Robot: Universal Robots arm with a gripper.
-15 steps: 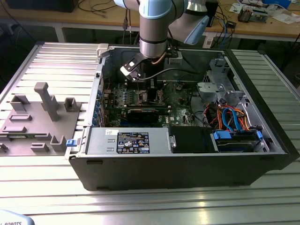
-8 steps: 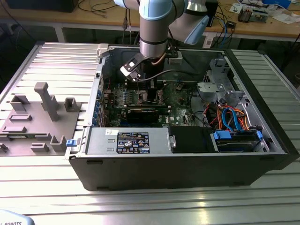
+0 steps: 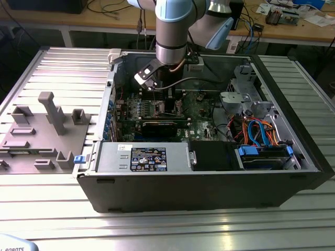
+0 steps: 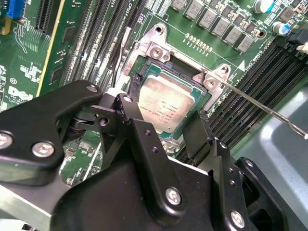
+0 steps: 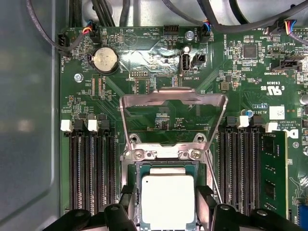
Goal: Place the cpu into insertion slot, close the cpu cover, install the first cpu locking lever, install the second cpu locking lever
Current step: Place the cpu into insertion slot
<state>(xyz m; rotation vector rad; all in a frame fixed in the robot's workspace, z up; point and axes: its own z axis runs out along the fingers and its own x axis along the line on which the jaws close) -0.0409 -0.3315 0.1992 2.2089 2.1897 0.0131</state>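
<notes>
Starting at the exterior view's left, meeting a grey moulded fixture (image 3: pixel 44 136) lying on the slatted metal counter (image 3: pixel 63 57). Moving rightwards, reaching an open computer case (image 3: pixel 199 183) laid on its side, with the arm (image 3: pixel 172 31) hanging down from above into its middle, over the green circuit board (image 3: pixel 157 107). Further to the exterior view's right, passing a drive cage (image 3: pixel 246 97) with blue cables (image 3: pixel 259 130) looped beside it.

Looking closer in both wrist views, finding the claw (image 5: pixel 167 204) partly open and straddling the cpu (image 5: pixel 167 192) at two opposite edges, not yet gripping it, one black finger (image 5: pixel 129 199) on each side. Seeing the cpu (image 4: pixel 166 108) lying flat, silver top up, inside the insertion slot (image 5: pixel 166 154), low within the silvery rim. Noting in the first wrist view the cpu cover (image 5: pixel 173 97) standing open, tilted up on the slot's hinge side, apart from the chip, with the board visible through its square opening. Flanking the slot on both sides, long black memory slots (image 5: pixel 91 168). Picking out in the second wrist view one thin locking lever (image 4: pixel 260 108) slanting out from a corner of the slot across the memory slots, angled away from the slot's side.
</notes>
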